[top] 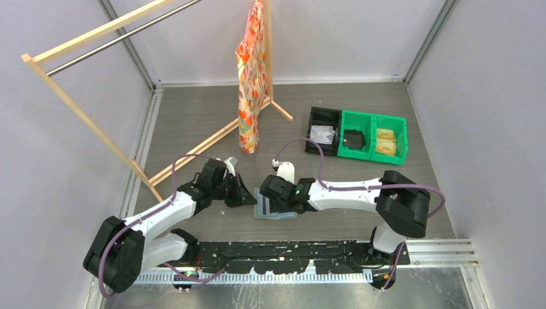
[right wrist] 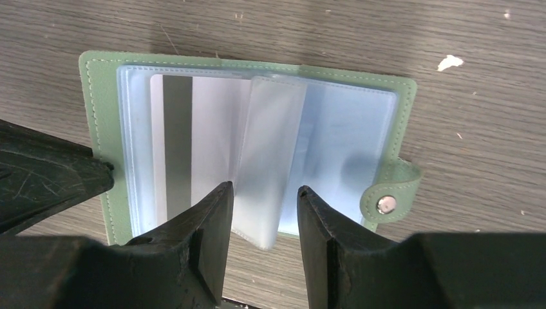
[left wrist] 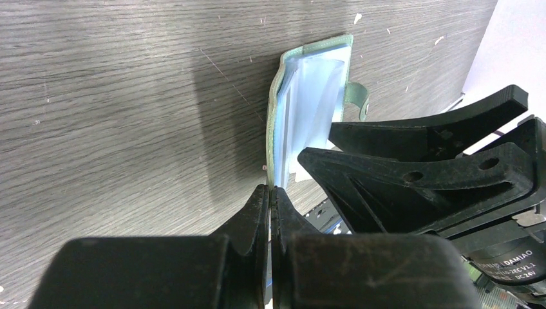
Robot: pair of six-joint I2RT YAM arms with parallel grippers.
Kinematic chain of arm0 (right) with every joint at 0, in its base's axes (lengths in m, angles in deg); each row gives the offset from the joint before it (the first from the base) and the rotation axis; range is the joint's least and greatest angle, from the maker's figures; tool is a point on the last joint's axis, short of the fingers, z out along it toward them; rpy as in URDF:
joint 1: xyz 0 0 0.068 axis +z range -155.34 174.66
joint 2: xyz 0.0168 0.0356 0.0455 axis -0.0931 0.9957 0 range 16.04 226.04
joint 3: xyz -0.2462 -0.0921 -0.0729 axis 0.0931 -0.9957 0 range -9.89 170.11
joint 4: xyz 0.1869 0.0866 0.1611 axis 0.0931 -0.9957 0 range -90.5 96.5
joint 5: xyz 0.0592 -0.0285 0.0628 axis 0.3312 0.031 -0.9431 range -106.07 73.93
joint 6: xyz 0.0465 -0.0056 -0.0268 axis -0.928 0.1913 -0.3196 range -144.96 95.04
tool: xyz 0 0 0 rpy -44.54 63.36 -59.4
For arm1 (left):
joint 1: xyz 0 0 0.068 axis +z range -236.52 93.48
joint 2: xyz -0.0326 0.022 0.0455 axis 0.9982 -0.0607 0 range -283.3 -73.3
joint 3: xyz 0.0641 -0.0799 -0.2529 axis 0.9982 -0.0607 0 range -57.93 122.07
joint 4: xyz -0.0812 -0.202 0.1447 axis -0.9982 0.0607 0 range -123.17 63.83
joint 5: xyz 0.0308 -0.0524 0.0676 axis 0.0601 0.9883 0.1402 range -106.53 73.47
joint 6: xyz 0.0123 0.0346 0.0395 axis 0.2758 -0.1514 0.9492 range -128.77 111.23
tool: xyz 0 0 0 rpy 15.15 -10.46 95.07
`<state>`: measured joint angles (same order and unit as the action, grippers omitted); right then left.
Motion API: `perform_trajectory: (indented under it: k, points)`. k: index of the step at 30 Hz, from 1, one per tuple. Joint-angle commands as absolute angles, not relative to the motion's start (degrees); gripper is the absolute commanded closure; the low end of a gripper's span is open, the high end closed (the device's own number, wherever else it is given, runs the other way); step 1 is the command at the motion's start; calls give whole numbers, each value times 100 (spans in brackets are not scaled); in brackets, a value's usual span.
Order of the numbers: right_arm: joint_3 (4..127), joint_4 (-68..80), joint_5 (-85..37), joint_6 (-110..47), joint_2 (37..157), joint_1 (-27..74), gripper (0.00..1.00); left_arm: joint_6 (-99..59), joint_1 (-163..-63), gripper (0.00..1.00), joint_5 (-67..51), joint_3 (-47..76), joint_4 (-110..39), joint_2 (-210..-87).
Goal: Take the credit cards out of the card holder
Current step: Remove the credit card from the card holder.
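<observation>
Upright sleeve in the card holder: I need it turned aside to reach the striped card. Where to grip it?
Probably the sleeve by its near end, from above, a finger on each face: it stands on edge along the spine of the holder, and the open right gripper straddles it.

From above, the right claw (top: 273, 199) blankets most of the card holder (top: 262, 209); what sits in the green bins (top: 373, 122) is too small to tell, and the rack (top: 96, 31) runs off the top.
</observation>
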<state>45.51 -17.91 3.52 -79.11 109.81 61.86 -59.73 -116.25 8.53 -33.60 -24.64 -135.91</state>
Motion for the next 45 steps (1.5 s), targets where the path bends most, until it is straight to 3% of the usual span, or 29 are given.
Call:
perform_trajectory:
  k: [1,15,21,34,38,41,45]
  points:
    - [4553,-2015,784,-8099,10612,6225,54,-5984,-11623,100,931,-3253,-2575,-13453]
    - [4413,-2859,1657,-8520,10005,6220,53,-5984,-11622,99,931,-3304,-2622,-13457]
    - [4469,-2385,1643,-8409,9670,6295,53,-5985,-11622,99,929,-3324,-2640,-13471]
    - [4217,-551,144,-8075,10371,6285,53,-5754,-11622,99,673,-3163,-2299,-13530]
    - [4085,-404,-13,-8234,10524,6183,55,-5362,-11622,67,-312,-2667,-965,-13495]
    - [3942,-275,-110,-8296,10474,6062,55,-5246,-11622,64,-553,-2504,-657,-13307]
    - [3662,40,-393,-8372,10401,5882,55,-5520,-11622,69,-61,-2758,-1207,-12920]
